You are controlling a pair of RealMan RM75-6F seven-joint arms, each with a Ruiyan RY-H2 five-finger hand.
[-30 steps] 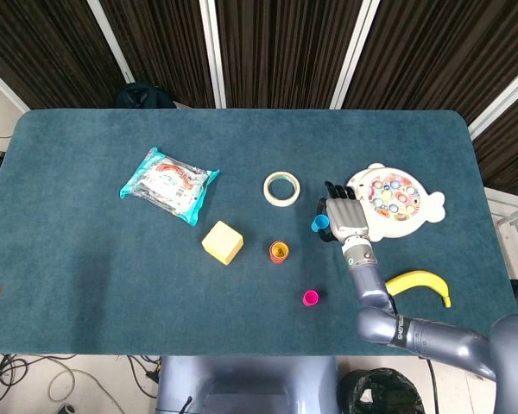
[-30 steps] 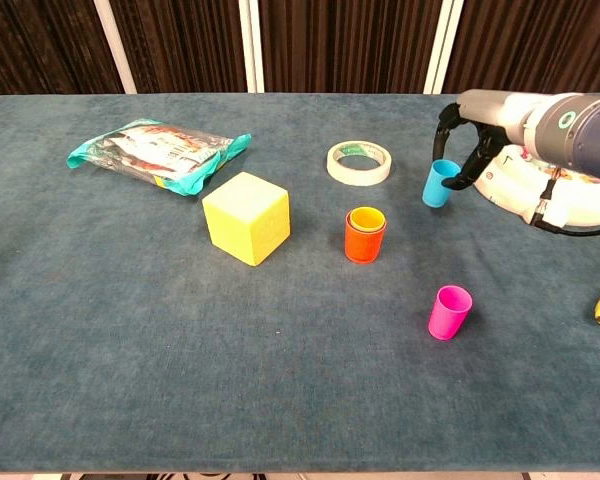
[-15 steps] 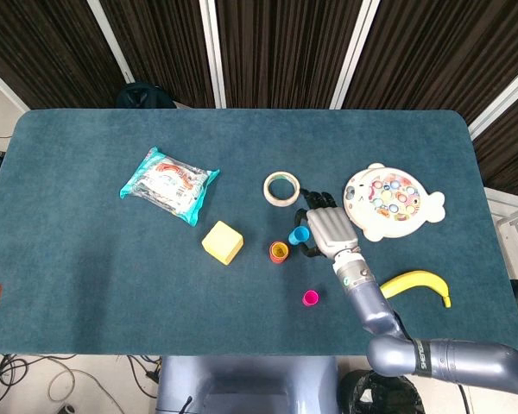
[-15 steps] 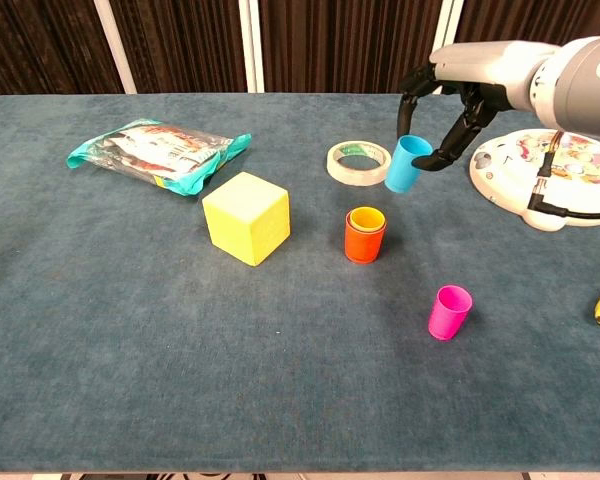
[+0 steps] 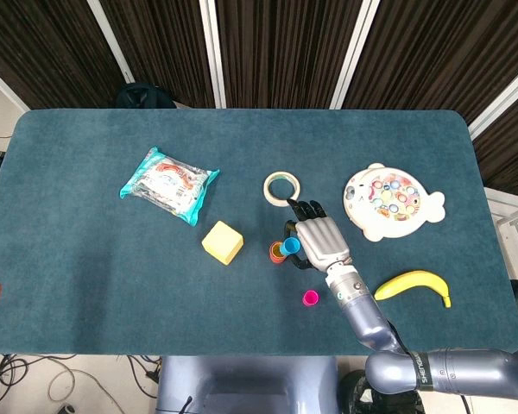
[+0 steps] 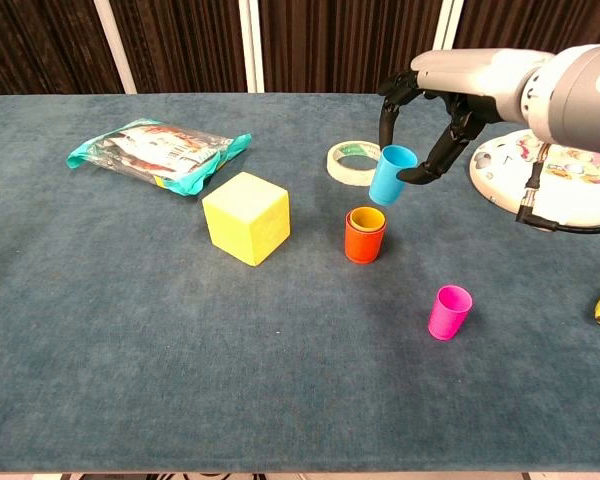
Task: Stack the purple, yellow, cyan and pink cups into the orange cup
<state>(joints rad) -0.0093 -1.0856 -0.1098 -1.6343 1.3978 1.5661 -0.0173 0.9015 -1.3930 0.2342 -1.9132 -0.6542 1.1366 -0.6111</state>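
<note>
The orange cup (image 6: 364, 240) (image 5: 276, 252) stands near the table's middle with a yellow cup (image 6: 367, 219) nested inside it; a purple cup is not visible. My right hand (image 6: 430, 110) (image 5: 321, 241) holds the cyan cup (image 6: 389, 174) (image 5: 291, 245) in the air, just above and to the right of the orange cup, tilted a little. The pink cup (image 6: 448, 312) (image 5: 311, 298) stands upright alone, nearer the front edge and to the right. My left hand appears in neither view.
A yellow cube (image 6: 246, 217) sits left of the orange cup. A tape roll (image 6: 354, 163) lies behind it, a snack bag (image 6: 158, 152) at far left, a white fish-shaped toy board (image 5: 392, 201) at right, and a banana (image 5: 414, 284) at front right.
My right hand has lifted the cyan cup off the table and carried it left, from beside the toy board to just over the orange cup.
</note>
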